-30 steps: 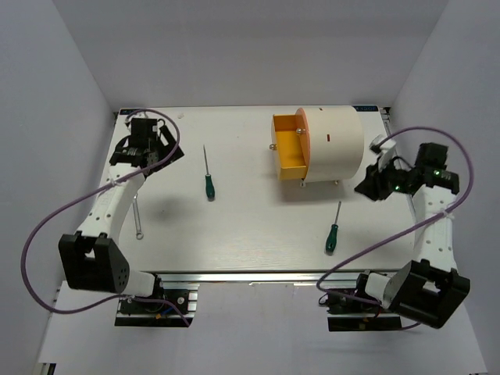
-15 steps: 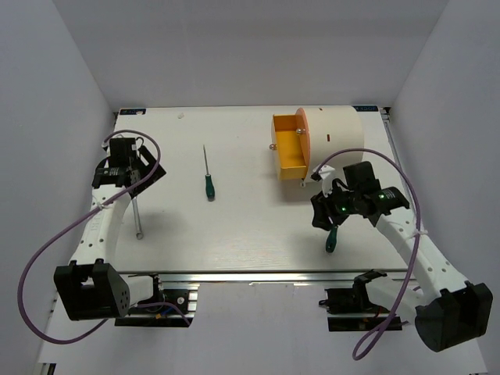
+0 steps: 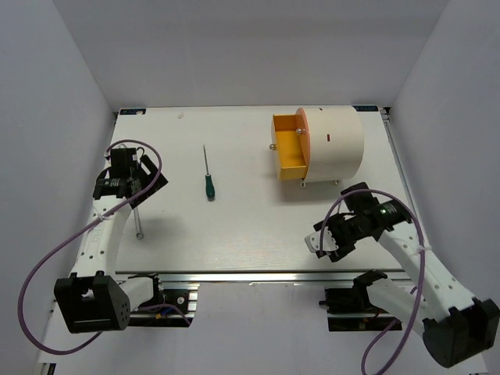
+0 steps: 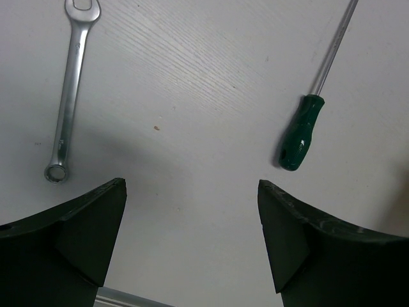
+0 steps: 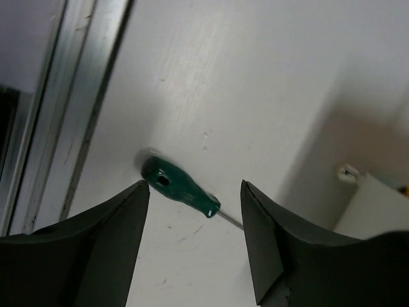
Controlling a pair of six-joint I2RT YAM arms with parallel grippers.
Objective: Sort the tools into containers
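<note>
The left pincer (image 4: 190, 185) gapes, a slim silver metal wrench (image 4: 67, 96) at its ten o'clock; the right pincer (image 5: 195, 185) gapes over a green-handled screwdriver (image 5: 176, 184).

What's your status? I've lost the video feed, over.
Left gripper open and empty, wrench close by. Right gripper open over green screwdriver, not gripping. Orange drawer open, nothing seen blocking it.

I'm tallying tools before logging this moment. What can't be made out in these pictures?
Top view: the right gripper covers the screwdriver under it; the right wrist view shows it, with the shaft end hidden behind that gripper.
Top view: the left gripper hides the wrench's upper end.
Left wrist view: the other screwdriver's tip runs off the top edge.
Top view: the drum's wall hides its inside.
</note>
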